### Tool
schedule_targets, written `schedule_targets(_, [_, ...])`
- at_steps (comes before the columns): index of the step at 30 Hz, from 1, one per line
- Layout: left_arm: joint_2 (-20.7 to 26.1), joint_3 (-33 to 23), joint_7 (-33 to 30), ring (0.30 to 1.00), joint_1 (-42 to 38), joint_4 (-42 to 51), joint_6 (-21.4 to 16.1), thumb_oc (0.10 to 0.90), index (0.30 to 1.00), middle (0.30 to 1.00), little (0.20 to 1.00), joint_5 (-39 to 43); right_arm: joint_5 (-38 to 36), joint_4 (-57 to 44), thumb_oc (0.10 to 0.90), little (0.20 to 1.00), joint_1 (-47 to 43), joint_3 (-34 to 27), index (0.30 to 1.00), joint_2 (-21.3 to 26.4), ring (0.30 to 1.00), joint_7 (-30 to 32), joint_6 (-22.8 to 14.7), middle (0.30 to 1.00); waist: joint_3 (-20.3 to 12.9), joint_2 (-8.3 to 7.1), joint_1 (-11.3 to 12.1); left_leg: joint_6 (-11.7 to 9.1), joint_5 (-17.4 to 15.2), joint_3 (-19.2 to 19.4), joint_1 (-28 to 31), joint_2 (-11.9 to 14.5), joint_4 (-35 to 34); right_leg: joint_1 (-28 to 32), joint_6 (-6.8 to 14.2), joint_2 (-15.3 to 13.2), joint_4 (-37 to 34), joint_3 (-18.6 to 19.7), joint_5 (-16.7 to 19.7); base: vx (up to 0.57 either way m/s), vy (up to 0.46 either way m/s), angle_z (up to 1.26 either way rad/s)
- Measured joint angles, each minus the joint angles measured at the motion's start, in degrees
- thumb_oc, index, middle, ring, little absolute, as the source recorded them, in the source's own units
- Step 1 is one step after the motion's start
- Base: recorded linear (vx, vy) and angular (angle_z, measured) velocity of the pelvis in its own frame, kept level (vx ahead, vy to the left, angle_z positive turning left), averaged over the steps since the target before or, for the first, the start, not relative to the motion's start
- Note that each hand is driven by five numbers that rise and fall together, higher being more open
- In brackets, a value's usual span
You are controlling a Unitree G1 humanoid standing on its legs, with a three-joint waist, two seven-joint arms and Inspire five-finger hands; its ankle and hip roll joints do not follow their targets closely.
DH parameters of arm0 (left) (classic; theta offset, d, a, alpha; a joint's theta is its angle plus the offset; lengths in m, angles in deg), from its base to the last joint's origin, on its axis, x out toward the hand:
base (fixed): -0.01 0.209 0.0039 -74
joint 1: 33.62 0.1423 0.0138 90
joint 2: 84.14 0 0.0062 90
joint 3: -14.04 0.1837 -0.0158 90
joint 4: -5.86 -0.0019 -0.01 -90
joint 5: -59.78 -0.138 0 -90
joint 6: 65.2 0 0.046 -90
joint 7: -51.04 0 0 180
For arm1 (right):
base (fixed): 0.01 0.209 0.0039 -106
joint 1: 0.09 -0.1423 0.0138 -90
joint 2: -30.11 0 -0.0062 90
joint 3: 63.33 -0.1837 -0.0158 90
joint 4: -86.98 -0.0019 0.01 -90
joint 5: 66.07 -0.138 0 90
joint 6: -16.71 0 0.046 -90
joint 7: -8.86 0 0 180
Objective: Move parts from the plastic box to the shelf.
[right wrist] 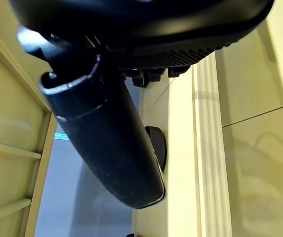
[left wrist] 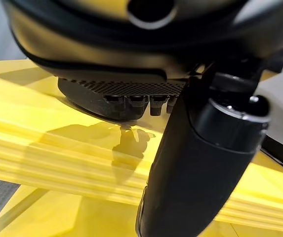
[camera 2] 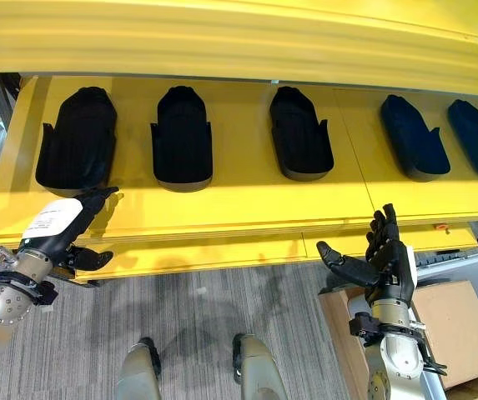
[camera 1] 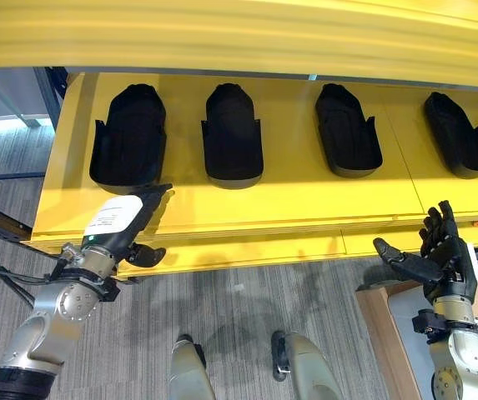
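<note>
Several black moulded parts lie in a row on the yellow shelf (camera 1: 289, 204); the leftmost part (camera 1: 128, 137) and the second part (camera 1: 233, 133) are nearest my left hand. My left hand (camera 1: 122, 218) is open and holds nothing. Its straight fingers rest over the shelf's front edge just below the leftmost part, with the thumb (left wrist: 205, 163) under the lip. My right hand (camera 1: 443, 254) stands open and upright in front of the shelf at the lower right, also with nothing in it, above the grey plastic box (camera 2: 472, 271).
A brown cardboard sheet (camera 2: 455, 325) lies inside the box and a wooden board (camera 2: 339, 325) leans at its left side. An upper yellow shelf board (camera 1: 239, 33) overhangs the row of parts. Grey carpet (camera 1: 239, 300) lies below.
</note>
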Motion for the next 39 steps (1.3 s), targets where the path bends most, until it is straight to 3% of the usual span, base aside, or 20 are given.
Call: schedule_targets(39, [-2.1, 2.8, -2.5, 1.0, -6.2, -5.1, 0.3, 0.9, 1.0, 1.0, 1.0, 0.0, 0.0, 0.2, 0.9, 1.0, -0.2, 0.5, 1.0, 0.0, 1.0, 0.2, 0.5, 1.0, -2.1, 0.15, -1.1, 0.6, -1.0, 0.2, -2.6, 0.7, 2.1, -2.9, -0.2, 0.5, 1.7, 0.9, -0.3, 0.0, 0.002, -0.01])
